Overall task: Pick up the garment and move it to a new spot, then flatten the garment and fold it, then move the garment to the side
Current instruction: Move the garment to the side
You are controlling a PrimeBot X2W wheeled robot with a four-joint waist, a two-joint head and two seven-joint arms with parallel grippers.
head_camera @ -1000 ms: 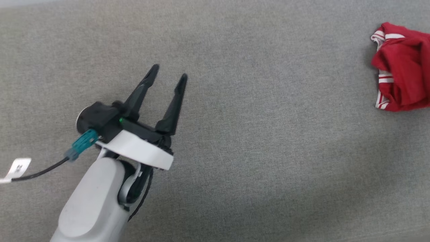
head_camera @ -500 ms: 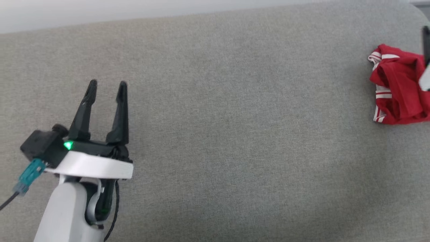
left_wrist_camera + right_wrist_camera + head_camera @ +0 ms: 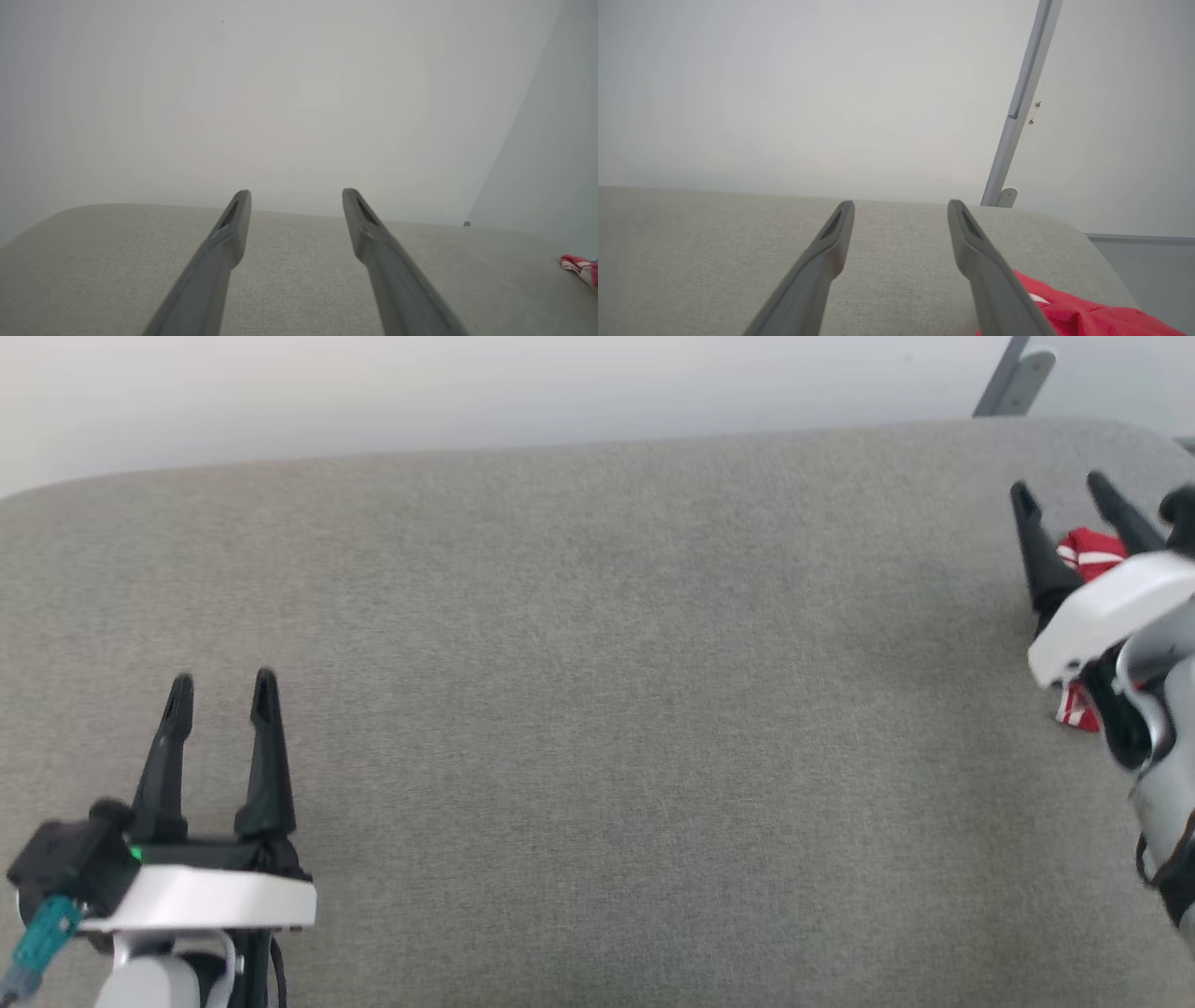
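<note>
Left gripper (image 3: 222, 678), right gripper (image 3: 1060, 485): jaws apart, empty. Right one hangs by the bunched red jersey (image 3: 1088, 549) near the grey cushion (image 3: 597, 663) corner. Pinch one loose fold and you could drop it.

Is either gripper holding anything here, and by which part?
Nothing is held. The left gripper and right gripper are both open and empty; the garment lies ungripped.

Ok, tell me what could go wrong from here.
1. The garment lies bunched near the rounded right end of the cushion; a nudge might push it off.
2. The open right claw hides most of it from the head view, so the grab may catch only a fold.
3. The left claw sits far off, unable to help.
</note>
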